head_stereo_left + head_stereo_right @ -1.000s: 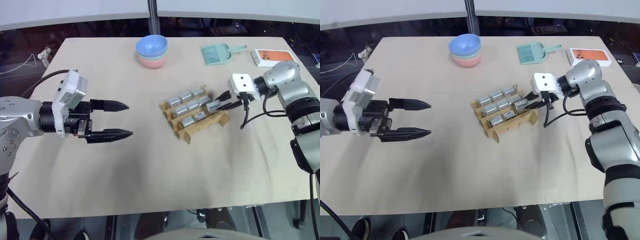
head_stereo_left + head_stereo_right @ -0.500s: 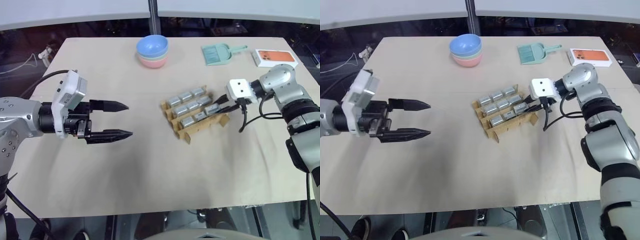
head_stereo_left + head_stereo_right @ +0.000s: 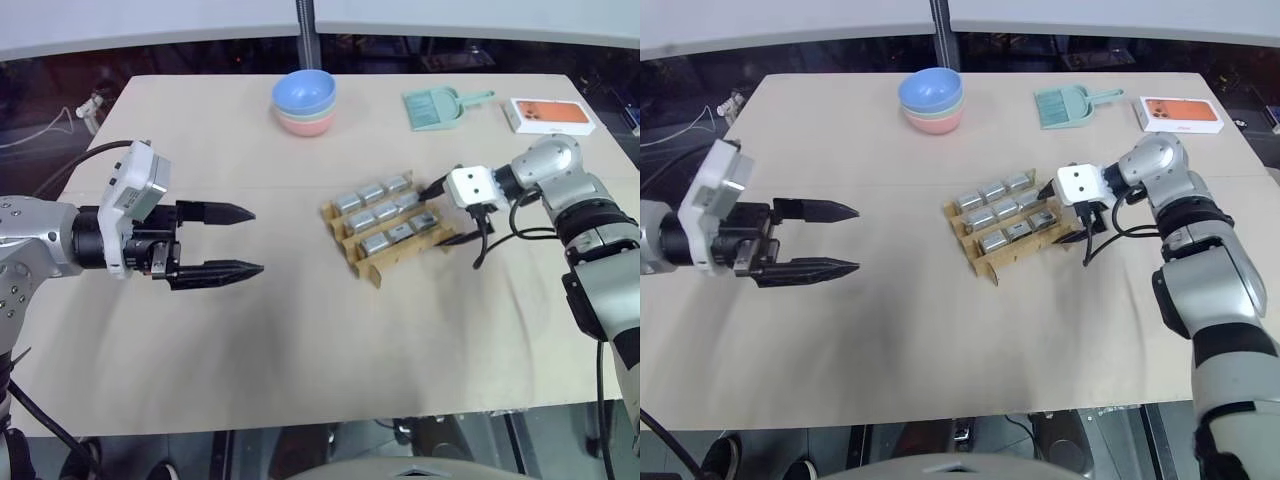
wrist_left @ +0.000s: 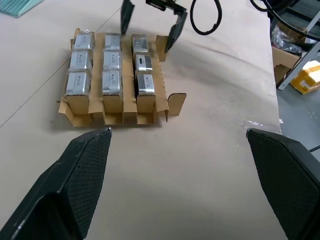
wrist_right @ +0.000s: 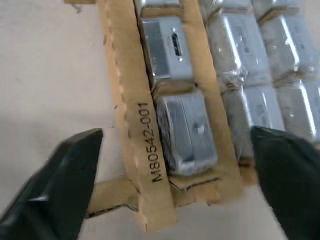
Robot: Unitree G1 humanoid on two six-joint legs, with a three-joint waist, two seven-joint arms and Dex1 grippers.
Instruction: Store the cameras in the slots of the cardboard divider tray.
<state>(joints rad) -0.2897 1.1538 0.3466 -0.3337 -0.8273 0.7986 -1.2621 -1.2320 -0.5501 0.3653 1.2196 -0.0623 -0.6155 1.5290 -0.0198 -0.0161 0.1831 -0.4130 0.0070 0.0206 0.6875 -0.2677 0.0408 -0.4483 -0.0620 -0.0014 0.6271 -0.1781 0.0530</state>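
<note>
The cardboard divider tray lies at mid-table, with several silver-grey cameras seated in its three rows. My right gripper is open at the tray's right end, one finger on each side of the end camera in the nearest row, which sits in its slot next to a printed cardboard strip. My left gripper hovers open and empty over bare table, well to the left of the tray. The left wrist view looks across at the tray and at the right gripper at its far end.
Stacked pastel bowls stand at the back centre. A teal dustpan and a white-and-orange flat box lie at the back right. Bare tan tabletop stretches in front of the tray and between it and the left gripper.
My right gripper, earlier shut on a camera at the tray's right end, lowered it into the slot and has opened. The left arm has not moved.
</note>
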